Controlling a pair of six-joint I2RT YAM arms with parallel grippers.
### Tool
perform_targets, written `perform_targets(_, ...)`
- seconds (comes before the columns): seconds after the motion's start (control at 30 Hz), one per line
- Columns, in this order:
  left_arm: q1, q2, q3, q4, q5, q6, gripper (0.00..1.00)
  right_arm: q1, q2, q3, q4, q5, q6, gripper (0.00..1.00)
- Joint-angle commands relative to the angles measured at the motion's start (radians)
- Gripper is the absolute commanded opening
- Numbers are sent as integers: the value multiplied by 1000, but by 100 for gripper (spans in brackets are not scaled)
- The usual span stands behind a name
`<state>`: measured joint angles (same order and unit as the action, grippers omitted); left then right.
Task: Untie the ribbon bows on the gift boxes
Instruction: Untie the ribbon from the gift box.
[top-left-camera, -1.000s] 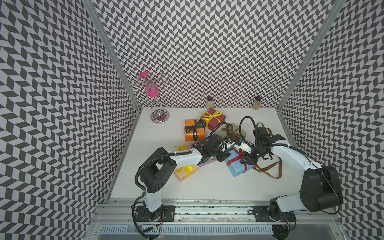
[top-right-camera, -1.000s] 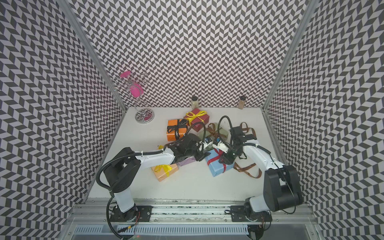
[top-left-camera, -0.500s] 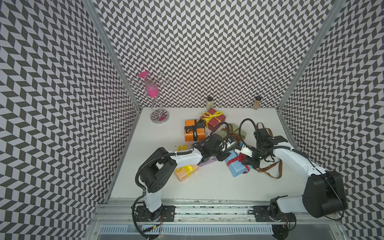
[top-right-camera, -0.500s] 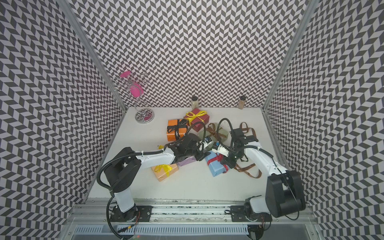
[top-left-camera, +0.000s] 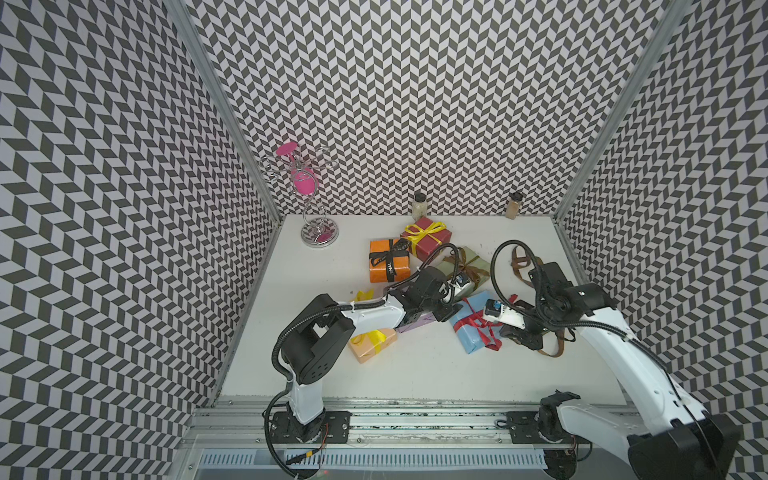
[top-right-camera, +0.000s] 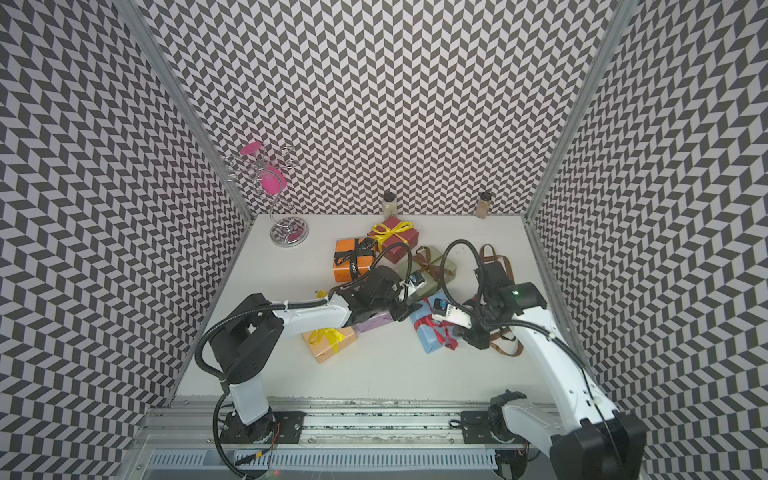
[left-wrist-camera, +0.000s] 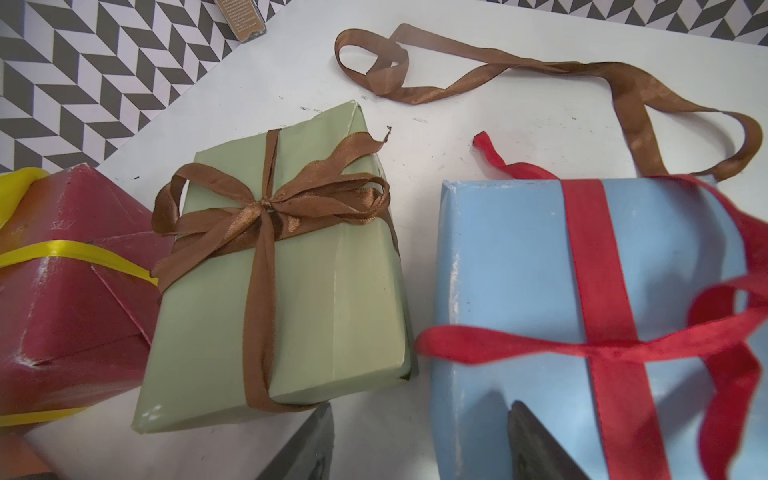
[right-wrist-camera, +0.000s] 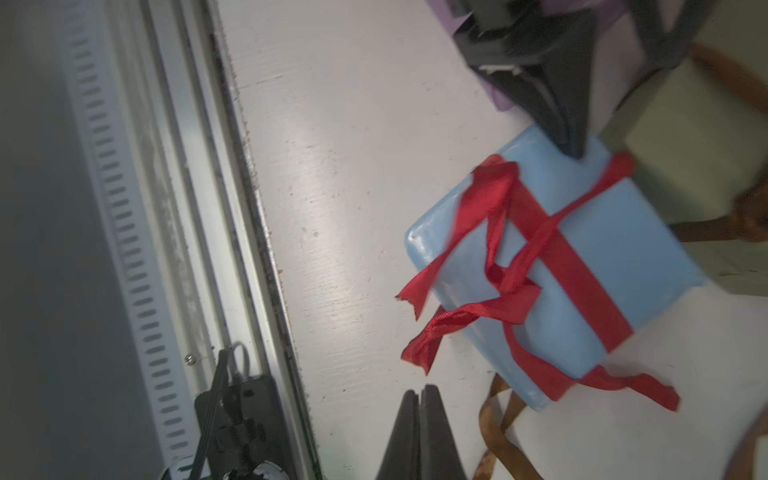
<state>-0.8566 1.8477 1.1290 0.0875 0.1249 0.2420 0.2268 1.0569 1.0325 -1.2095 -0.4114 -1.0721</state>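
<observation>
The light blue gift box (top-left-camera: 467, 338) lies mid-table, its red ribbon bow (right-wrist-camera: 505, 276) loosened into slack tails. My left gripper (left-wrist-camera: 420, 404) is open astride that box's edge, one finger (left-wrist-camera: 534, 446) above the blue paper and the other above the table beside the sage green box (left-wrist-camera: 316, 291), whose brown bow (left-wrist-camera: 266, 205) is tied. My right gripper (right-wrist-camera: 419, 390) is shut on nothing, its tips just short of a red tail (right-wrist-camera: 417, 353). Behind them are the orange box (top-left-camera: 386, 268) with its black ribbon and the dark red box (top-left-camera: 428, 239) with its yellow bow. The peach box (top-left-camera: 370, 347) and lilac box (top-left-camera: 415, 326) lie by my left arm.
A loose brown ribbon (top-left-camera: 550, 351) trails on the table under my right arm. Two spice jars (top-left-camera: 419, 203) (top-left-camera: 513, 204) stand at the back wall. A wire stand (top-left-camera: 318, 239) is at the back left. The metal front rail (right-wrist-camera: 232, 208) runs close to my right gripper.
My right gripper has shut with nothing in it and has moved from over the blue box toward the front, to the box's right. The left arm has stayed put.
</observation>
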Motion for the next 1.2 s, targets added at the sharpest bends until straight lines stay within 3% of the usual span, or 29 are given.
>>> perform_targets(0.0,8,13,17,-25,3,13,67,-1,-109,21,166,67,139,0)
perform_targets(0.17,17,-2,13,-25,10,11,67,-29,-249,-50,311,204,276,0)
perform_targets(0.27,22,-11,11,-25,20,10,67,-33,-219,-105,305,169,284,29)
perform_targets(0.3,22,-13,11,-26,23,10,68,-32,-195,-119,312,145,290,43)
perform_targets(0.37,24,-15,11,-26,27,10,68,-33,-141,-129,342,116,315,50)
perform_targets(0.7,24,-15,15,-28,39,5,68,-32,151,-120,317,33,337,46)
perform_targets(0.9,24,-16,15,-26,35,5,68,-32,172,-153,338,41,331,46)
perform_targets(1.17,24,-15,14,-25,31,4,68,-32,207,-188,409,86,362,32)
